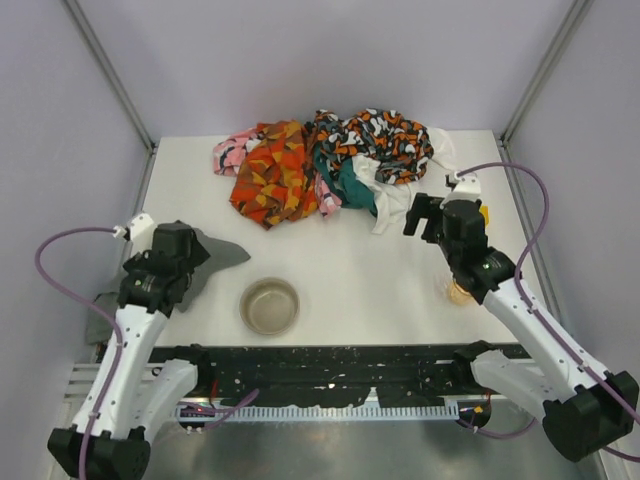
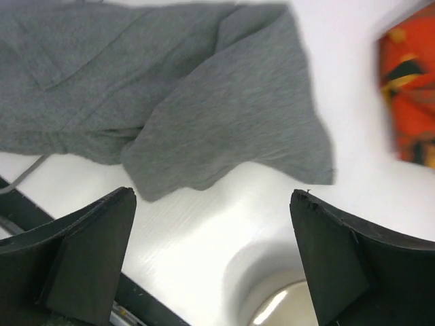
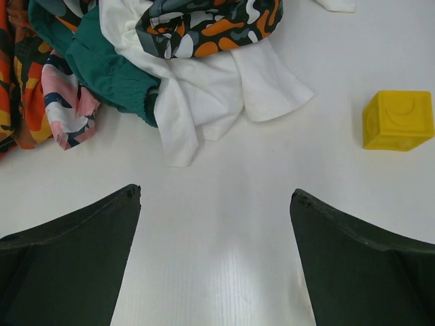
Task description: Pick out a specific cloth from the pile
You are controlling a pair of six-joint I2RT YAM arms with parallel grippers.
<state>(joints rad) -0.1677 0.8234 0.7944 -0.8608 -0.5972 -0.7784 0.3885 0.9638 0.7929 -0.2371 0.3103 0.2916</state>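
The plain dark grey cloth (image 1: pixel 228 252) lies flat on the white table at the left, apart from the pile (image 1: pixel 330 165) of colourful fabrics at the back centre. In the left wrist view the grey cloth (image 2: pixel 204 109) spreads just ahead of my fingertips. My left gripper (image 2: pixel 214 193) is open and empty over bare table right in front of the cloth's edge; it also shows in the top view (image 1: pixel 190 255). My right gripper (image 3: pixel 216 190) is open and empty over bare table, just short of the pile's white and teal edge (image 3: pixel 170 88).
A round bowl (image 1: pixel 270 305) stands near the front centre, its rim (image 2: pixel 272 305) below my left fingers. A yellow cube (image 3: pixel 397 120) sits right of the right gripper. A small clear orange-tinted object (image 1: pixel 455 290) lies under the right arm. Walls close the table's sides.
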